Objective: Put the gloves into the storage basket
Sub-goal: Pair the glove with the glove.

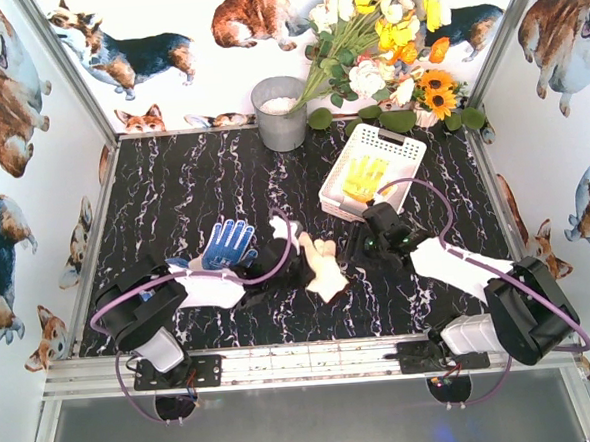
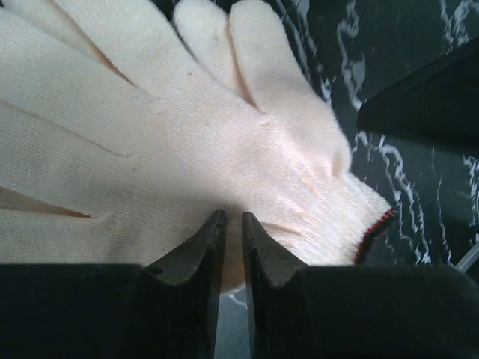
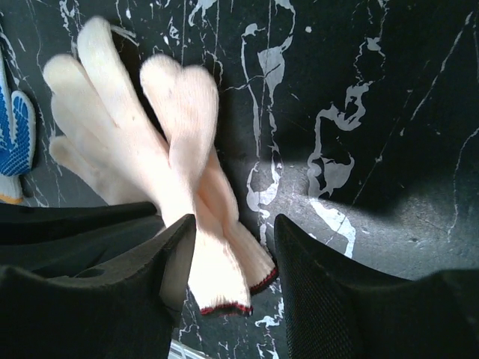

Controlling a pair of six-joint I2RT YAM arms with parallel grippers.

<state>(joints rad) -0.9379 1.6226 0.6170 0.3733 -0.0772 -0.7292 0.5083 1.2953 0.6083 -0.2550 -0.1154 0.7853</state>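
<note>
Two cream gloves lie crossed mid-table, their dark-red-trimmed cuffs toward the near edge. My left gripper is shut just over the cream gloves, its jaws holding nothing. My right gripper hovers just right of the pair; in its wrist view it stands open, with the cuffs of the cream gloves lying loose between its fingers. A blue dotted glove lies left of the left gripper. A yellow glove rests in the white storage basket.
A grey metal bucket stands at the back centre. A bunch of artificial flowers leans over the back right, beside the basket. Printed walls close the table in at left, back and right.
</note>
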